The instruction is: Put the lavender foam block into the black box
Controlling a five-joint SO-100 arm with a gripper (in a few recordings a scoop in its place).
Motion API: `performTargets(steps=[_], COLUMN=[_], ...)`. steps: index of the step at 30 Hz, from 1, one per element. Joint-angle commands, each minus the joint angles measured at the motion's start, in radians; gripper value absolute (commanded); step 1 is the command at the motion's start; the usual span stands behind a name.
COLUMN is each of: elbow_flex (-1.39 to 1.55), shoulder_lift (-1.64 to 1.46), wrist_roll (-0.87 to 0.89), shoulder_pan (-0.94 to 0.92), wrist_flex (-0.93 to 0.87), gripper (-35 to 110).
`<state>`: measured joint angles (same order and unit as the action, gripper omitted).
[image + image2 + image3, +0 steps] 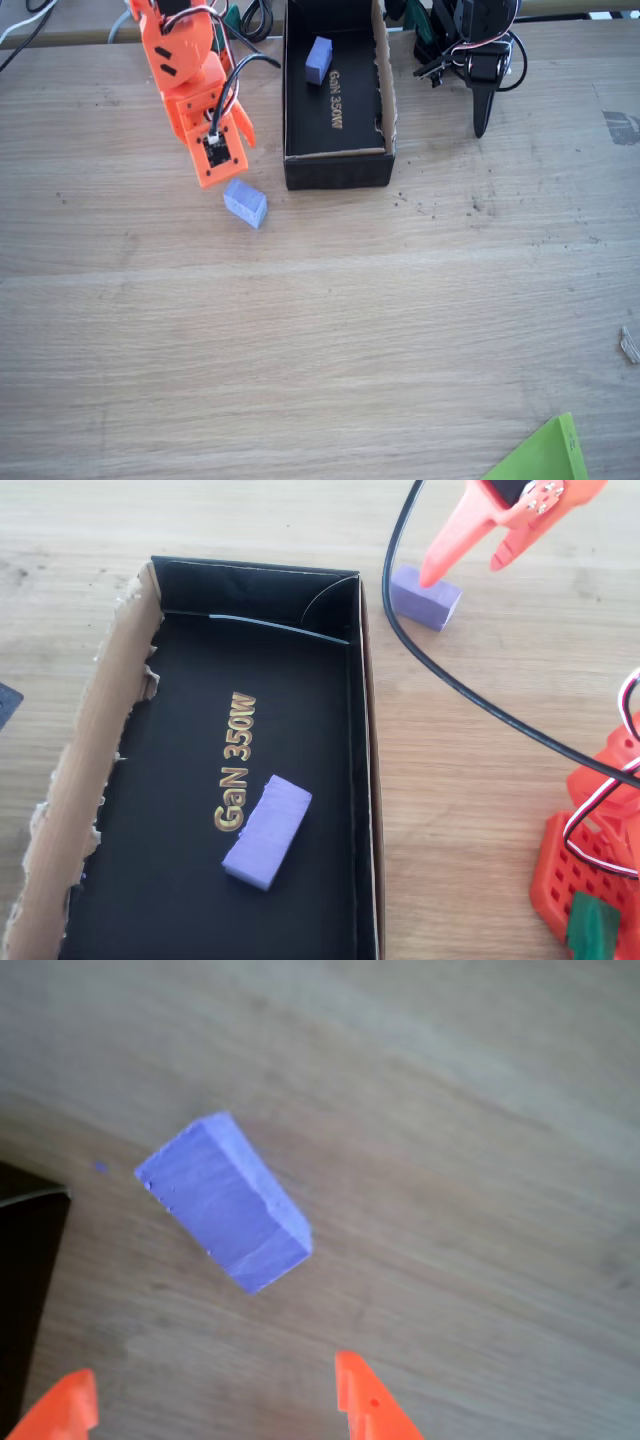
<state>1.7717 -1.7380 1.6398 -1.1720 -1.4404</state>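
Note:
The lavender foam block [245, 203] [425, 596] [225, 1203] lies on the wooden table, just left of the near corner of the black box [340, 170] in the fixed view. My orange gripper [226, 160] [466, 568] [213, 1406] hovers just beside the block, open, with nothing between its fingers. In the overhead view one fingertip [432, 578] sits right at the block's edge. The box [366, 780] is open-topped with gold "GaN 350W" lettering on its bottom. A slimmer blue-violet block [318, 60] [267, 830] lies inside it.
A green sheet corner [545, 455] pokes in at the bottom right of the fixed view. The arm's black cable [470, 695] loops over the table beside the box. The arm's orange base [590, 880] stands right of the box in the overhead view. Wide bare wood lies toward the front.

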Motion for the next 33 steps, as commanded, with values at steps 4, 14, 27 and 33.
performTargets(steps=[4, 14, 27, 33], elbow_flex=[-0.097, -0.186, -0.176, -0.175], shoulder_lift=[0.031, 0.129, 0.11, 0.103], wrist_roll=[-0.029, -0.074, -0.192, -0.175], shoulder_pan=[-0.012, -0.02, 0.021, 0.031], wrist_flex=[0.023, 0.026, 0.012, 0.002], gripper=[34, 34, 34, 32])
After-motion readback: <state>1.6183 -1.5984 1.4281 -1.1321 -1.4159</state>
